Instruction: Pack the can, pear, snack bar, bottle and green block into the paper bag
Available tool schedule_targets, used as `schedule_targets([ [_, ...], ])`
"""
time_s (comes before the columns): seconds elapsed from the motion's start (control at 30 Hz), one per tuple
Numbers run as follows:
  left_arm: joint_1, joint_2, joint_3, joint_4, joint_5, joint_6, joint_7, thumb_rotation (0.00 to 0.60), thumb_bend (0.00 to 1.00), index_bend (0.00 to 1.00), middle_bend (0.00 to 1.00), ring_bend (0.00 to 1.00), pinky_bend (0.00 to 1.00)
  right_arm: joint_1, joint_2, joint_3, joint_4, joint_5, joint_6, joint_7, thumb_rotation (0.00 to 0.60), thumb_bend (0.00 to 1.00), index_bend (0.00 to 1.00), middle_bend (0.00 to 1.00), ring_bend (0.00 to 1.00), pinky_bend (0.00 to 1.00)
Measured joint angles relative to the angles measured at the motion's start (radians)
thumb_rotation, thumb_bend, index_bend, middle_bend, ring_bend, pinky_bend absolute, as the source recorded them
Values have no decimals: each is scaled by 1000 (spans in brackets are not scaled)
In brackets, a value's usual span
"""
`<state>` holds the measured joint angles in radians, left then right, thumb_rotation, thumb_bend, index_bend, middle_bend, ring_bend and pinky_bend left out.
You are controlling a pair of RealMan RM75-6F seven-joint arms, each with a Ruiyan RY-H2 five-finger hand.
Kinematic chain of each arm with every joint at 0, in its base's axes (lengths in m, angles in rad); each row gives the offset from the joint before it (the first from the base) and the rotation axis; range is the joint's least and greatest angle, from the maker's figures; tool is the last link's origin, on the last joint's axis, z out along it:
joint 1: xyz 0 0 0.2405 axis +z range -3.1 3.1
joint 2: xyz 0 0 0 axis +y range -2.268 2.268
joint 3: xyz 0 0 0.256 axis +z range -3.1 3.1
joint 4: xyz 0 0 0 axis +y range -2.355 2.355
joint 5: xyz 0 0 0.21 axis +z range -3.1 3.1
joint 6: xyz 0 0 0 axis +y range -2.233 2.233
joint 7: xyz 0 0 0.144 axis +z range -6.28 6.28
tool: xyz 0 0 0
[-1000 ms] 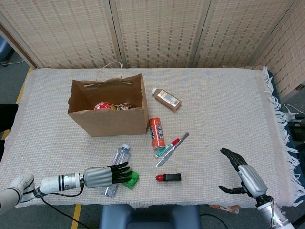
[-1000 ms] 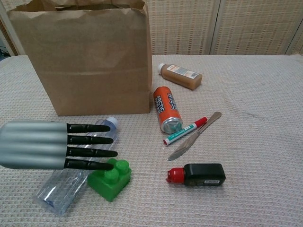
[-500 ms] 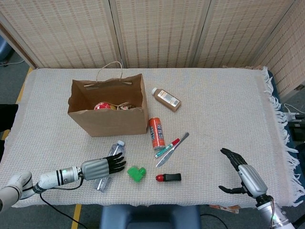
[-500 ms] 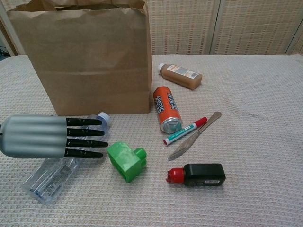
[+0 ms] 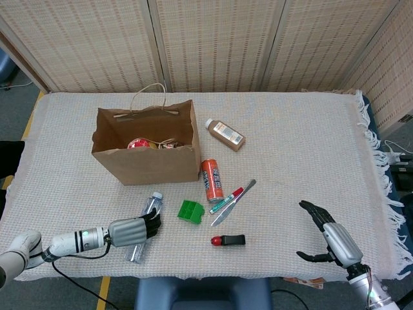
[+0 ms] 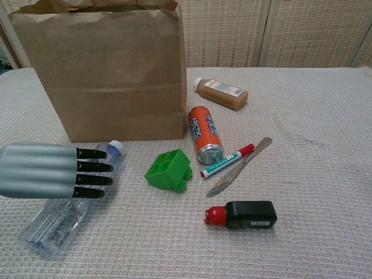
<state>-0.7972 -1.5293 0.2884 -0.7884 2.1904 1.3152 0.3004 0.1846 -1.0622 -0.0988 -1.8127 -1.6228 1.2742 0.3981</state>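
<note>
The open paper bag (image 5: 145, 161) (image 6: 104, 75) stands at the left; a red-and-white item (image 5: 137, 143) lies inside. The orange can (image 5: 211, 180) (image 6: 204, 134) lies just right of it. The green block (image 5: 191, 211) (image 6: 169, 171) lies tipped over, hollow underside showing, left of the can. A clear bottle (image 5: 152, 201) (image 6: 55, 224) lies near the front edge. My left hand (image 5: 132, 228) (image 6: 52, 171) is down at the table with fingers closed on it, holding it. My right hand (image 5: 332, 236) is at the front right, fingers apart and empty.
A brown bottle (image 5: 225, 134) (image 6: 221, 93) lies right of the bag. A marker (image 5: 226, 201) (image 6: 228, 161) and a knife (image 5: 233, 202) (image 6: 238, 167) lie beside the can. A black bottle with a red cap (image 5: 228, 240) (image 6: 244, 214) sits near the front edge.
The green block has tumbled away from my left hand, rightward and back toward the can. My left hand has drawn back to the left and the clear bottle has shifted with it.
</note>
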Motion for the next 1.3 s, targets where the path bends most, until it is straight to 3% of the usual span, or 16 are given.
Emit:
schedule_targets([
  [0.23,45,86,-10,-24,-61,62,-10,600,643,684,717,656,743,-2,3,0,-1,0,3,2,600,46,0,0,0,0],
  [0.43,135,155,-48,-51,-201,81,-27,600,641,685,717,656,741,-5,3,0,-2,3,7,-1,600,46,0,0,0,0],
  [0.73,282,225,-149,-49,-426,99,-100,600,641,687,718,656,741,-8,0,-1,-5,6,4,-14,600,46,0,0,0,0],
  [0.9,311,201,-251,-59,-542,134,-134,600,640,687,718,656,735,-10,-1,0,-6,11,5,-22,600,46,0,0,0,0],
  [1.03,317,169,-373,-121,-651,171,-205,600,639,685,717,655,732,-11,-2,-1,-5,10,4,-24,600,46,0,0,0,0],
  [1.3,298,142,-609,-457,-864,202,-340,600,644,687,703,639,702,-10,1,-2,-2,5,3,-15,600,45,0,0,0,0],
])
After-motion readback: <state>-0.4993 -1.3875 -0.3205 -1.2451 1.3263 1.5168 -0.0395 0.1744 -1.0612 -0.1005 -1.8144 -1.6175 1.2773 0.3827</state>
